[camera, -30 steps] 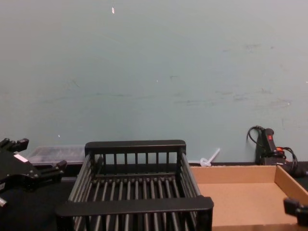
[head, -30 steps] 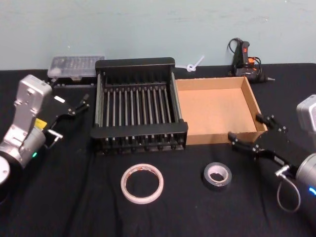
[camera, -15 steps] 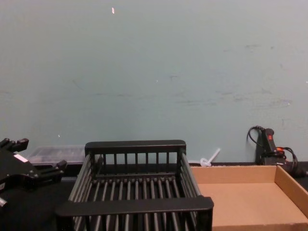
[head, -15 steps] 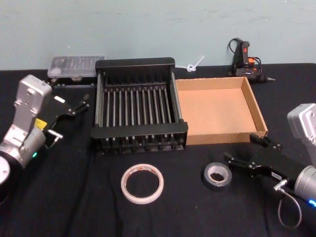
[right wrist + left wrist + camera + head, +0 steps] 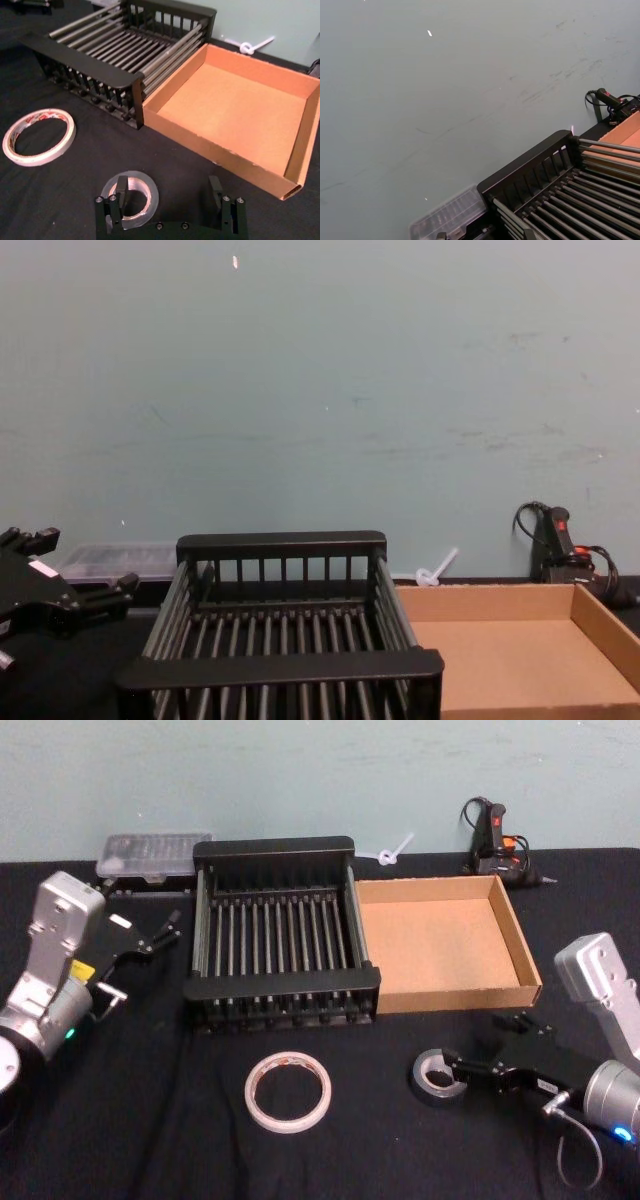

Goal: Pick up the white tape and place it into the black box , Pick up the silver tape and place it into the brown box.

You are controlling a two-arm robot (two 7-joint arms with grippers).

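Observation:
The silver tape (image 5: 428, 1092) lies flat on the black cloth in front of the brown box (image 5: 455, 998). My right gripper (image 5: 478, 1042) is open and low over it. In the right wrist view one of its fingers (image 5: 121, 194) stands over the core hole of the silver tape (image 5: 150, 197), the other on the side toward the brown box (image 5: 235, 110). The white tape (image 5: 253, 1092) (image 5: 42, 116) lies flat before the black box (image 5: 285, 982) (image 5: 80, 62). My left gripper (image 5: 172, 925) (image 5: 88, 558) hangs open and idle left of the black box (image 5: 280, 665).
A clear plastic case (image 5: 155, 853) sits at the back left, a black glue gun (image 5: 495, 840) with its cord at the back right, and a white tie (image 5: 392, 850) behind the boxes. The two boxes stand side by side, touching. A wall closes the table's far edge.
My right gripper has dropped and moved left, from the brown box's front corner to the silver tape, and has left the chest view. The left arm and both tapes have not moved.

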